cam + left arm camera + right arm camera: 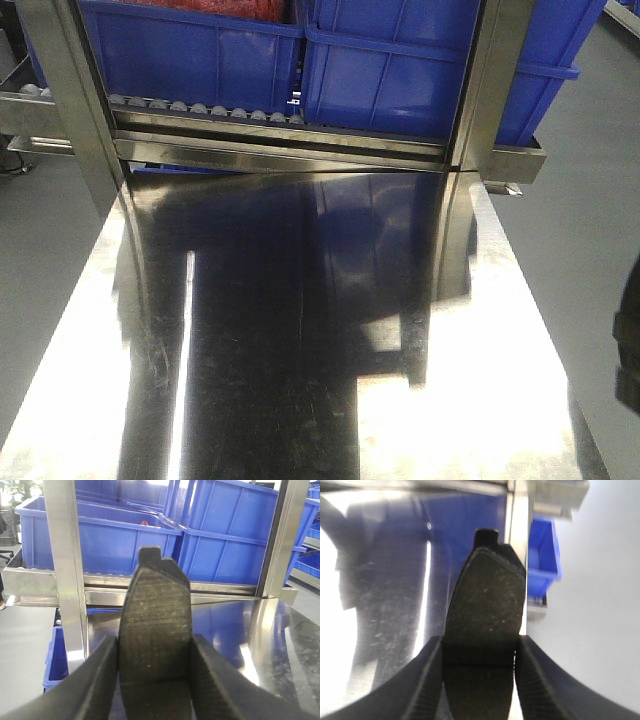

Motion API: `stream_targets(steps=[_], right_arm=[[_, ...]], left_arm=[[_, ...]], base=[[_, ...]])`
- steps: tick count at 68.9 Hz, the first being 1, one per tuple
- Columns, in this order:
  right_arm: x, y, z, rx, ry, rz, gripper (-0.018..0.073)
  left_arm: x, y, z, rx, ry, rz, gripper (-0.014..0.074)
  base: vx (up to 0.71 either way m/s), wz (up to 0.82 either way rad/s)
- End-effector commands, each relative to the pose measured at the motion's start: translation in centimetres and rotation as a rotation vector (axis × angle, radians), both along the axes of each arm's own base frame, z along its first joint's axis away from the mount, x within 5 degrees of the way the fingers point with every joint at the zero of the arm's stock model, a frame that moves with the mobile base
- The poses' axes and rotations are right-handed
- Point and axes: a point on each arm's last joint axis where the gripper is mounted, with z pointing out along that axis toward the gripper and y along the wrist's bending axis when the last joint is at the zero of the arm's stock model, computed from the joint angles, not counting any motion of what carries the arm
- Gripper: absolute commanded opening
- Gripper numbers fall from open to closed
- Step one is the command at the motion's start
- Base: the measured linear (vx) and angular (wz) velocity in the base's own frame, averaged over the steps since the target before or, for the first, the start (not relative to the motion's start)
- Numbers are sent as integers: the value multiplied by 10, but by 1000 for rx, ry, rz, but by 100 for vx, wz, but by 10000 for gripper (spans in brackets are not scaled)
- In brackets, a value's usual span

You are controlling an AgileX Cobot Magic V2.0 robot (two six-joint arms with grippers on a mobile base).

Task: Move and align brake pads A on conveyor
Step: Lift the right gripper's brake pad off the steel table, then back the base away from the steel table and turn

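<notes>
L pincer [155,680] tight on brake pad A [156,615], R pincer [479,655] on second pad [487,595] (by tabletop's [385,605] R edge)

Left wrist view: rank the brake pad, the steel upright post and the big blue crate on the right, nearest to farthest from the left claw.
1. brake pad: clamped in the left claw, sticking up at centre.
2. steel upright post: left of the claw, beyond the pad.
3. blue crate: upper right, farthest back.
</notes>
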Motion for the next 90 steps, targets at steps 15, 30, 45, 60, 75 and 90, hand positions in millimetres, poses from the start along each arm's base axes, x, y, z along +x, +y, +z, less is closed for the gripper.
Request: stream_targets(steps=[15,30,45,60,75,90], right_arm=[[-49,-5,6,13,-436,49,-6],[-64,-8,14,28,-551,43,-6],[-64,-8,14,26,-551,43,-6],[-64,-8,14,26,-551,43,-6],[-64,-8,14,26,-551,43,-6],[-64,-8,14,26,-551,43,-6]], left_arm=[[0,-2,15,-28,-96,-18,-6],[0,-2,15,-28,-96,-18,-6],[0,-2,15,-28,-96,-18,-6],[0,-2,15,-28,-96,-18,-6],[0,-2,15,-28,-96,-18,-6],[0,-2,15,-27,-96,-18,-6]], base=[[0,0],[0,0],[0,0],[0,0],[0,0],[-3,13]])
